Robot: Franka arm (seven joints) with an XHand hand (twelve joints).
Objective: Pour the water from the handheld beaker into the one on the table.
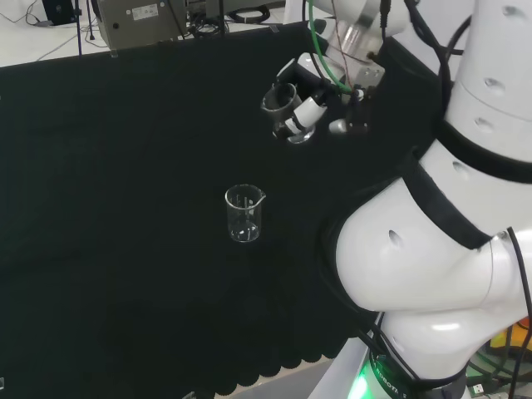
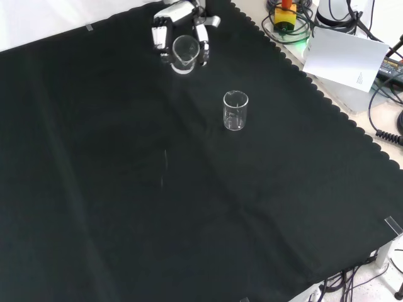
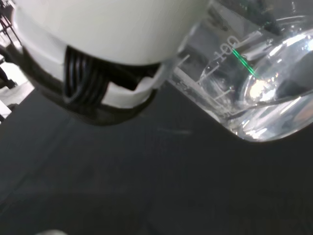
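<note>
My hand point(image 1: 312, 104): fingers and thumb curled round the handheld beaker, carried clear above the black cloth. In the front view it enters from the top edge point(image 2: 179, 31).
Handheld beaker point(image 1: 281, 101): clear glass, tilted, its open mouth turned away from my arm toward the left of the head view. In the front view point(image 2: 184, 53) the mouth faces the camera, with my fingers point(image 2: 204, 38) on either side of the wall.
Contents: the wrist view shows the handheld beaker point(image 3: 254, 83) close up, with printed graduation marks and clear liquid gathered in its lower part; I cannot tell the level.
Table beaker point(image 1: 244, 214): clear glass, upright on the cloth, spout at the rim. I cannot tell whether it holds anything.
Position relative to the table beaker: in the head view my hand is above and to the right of it, well apart. In the front view point(image 2: 235, 110) my hand is farther off and to its left.
Black cloth point(image 2: 157, 207): covers the bench under the table beaker; scalloped edge at the right of the front view.
</note>
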